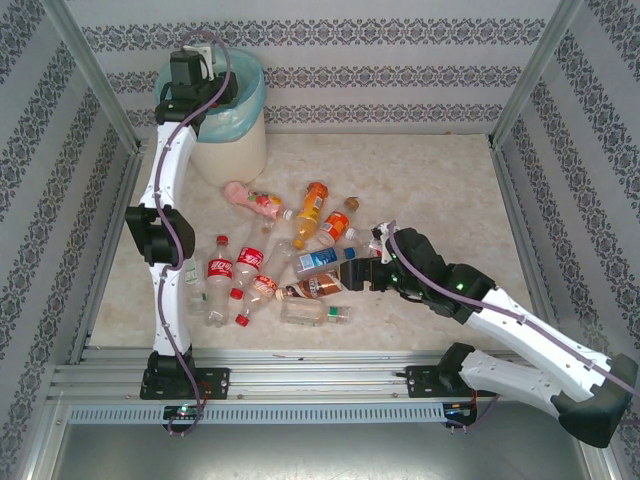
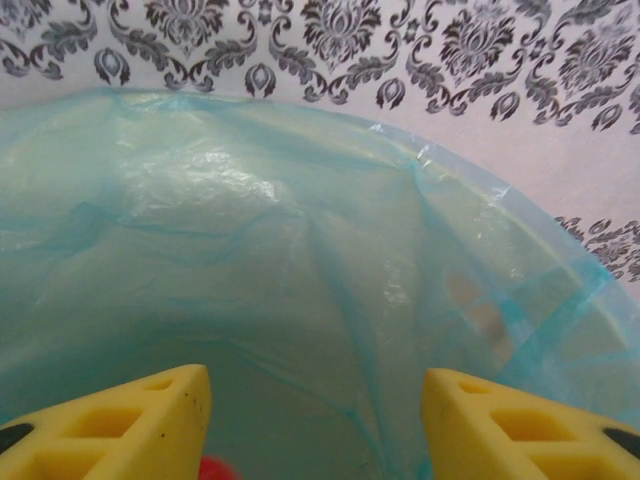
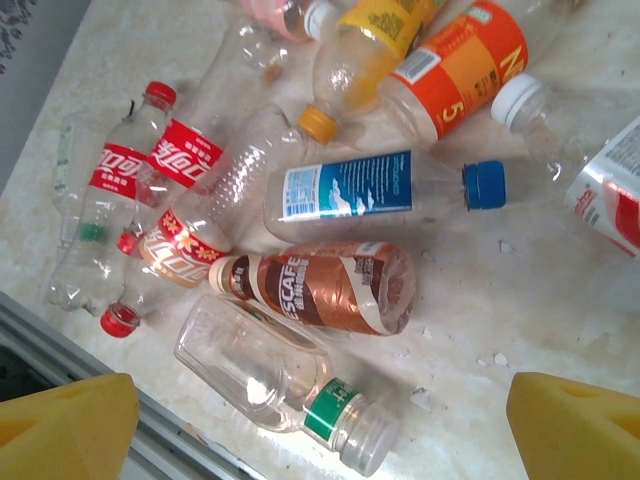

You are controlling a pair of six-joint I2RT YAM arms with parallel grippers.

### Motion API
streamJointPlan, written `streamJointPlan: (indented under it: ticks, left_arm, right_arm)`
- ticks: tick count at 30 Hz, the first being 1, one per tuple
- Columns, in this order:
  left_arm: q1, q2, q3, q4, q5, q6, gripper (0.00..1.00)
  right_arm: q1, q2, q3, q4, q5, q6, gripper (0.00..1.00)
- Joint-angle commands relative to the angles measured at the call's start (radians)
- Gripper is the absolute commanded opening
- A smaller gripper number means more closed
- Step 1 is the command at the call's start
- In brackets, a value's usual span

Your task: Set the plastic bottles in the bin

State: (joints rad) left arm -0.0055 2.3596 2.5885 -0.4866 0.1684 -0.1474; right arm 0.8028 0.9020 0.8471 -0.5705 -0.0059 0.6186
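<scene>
Now left claw [image 2: 315, 382] hangs over bin [image 1: 236, 152], right claw [image 3: 320, 400] gapes above plastic bottles [image 3: 340, 186].

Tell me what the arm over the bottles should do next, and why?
Probably lower the right gripper onto the clear green-labelled bottle: its jaws stand open and empty, and that bottle lies nearest, between its fingers.

Shows white wallpaper [image 1: 400, 60] with grey damask bands across the top and down both sides. Has a cream marbled tabletop [image 1: 440, 190] at centre, aluminium rails [image 1: 320, 385] along the bottom. Evenly, softly lit.
</scene>
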Motion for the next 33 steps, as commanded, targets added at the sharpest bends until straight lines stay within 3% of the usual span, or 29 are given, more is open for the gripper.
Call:
streamJointPlan:
  ticks: [1,9,14,23,25,29,31,33]
  left_arm:
    - [0.004,-0.016,0.063,0.005,0.04,-0.042,0.59]
    - [0.004,-0.045,0.065,0.002,0.102,-0.104,0.58]
    - [-0.004,-0.088,0.073,-0.001,0.11,-0.109,0.57]
    - [-0.069,-0.266,0.061,-0.122,0.051,-0.011,0.57]
    - [-0.098,-0.31,0.041,-0.17,0.033,0.015,0.57]
    - [-0.168,-0.388,-0.034,-0.242,0.027,0.065,0.57]
    - [-0.207,-0.439,-0.106,-0.267,0.043,0.092,0.57]
    - [-0.242,-0.506,-0.222,-0.263,0.073,0.108,0.57]
  right_arm:
    - [0.008,-0.053,0.008,0.035,0.091,-0.024,0.95]
    - [0.007,-0.061,0.001,0.019,0.127,-0.023,0.94]
    - [0.007,0.003,0.076,-0.06,0.148,-0.101,0.94]
    - [-0.02,0.208,0.291,-0.255,0.213,-0.505,0.94]
    - [-0.039,0.255,0.323,-0.247,0.153,-0.587,0.9]
    - [-0.018,0.305,0.316,-0.164,-0.083,-0.752,0.87]
    - [0.0,0.32,0.289,-0.126,-0.083,-0.798,0.88]
    - [-0.004,0.321,0.254,-0.089,-0.005,-0.808,0.88]
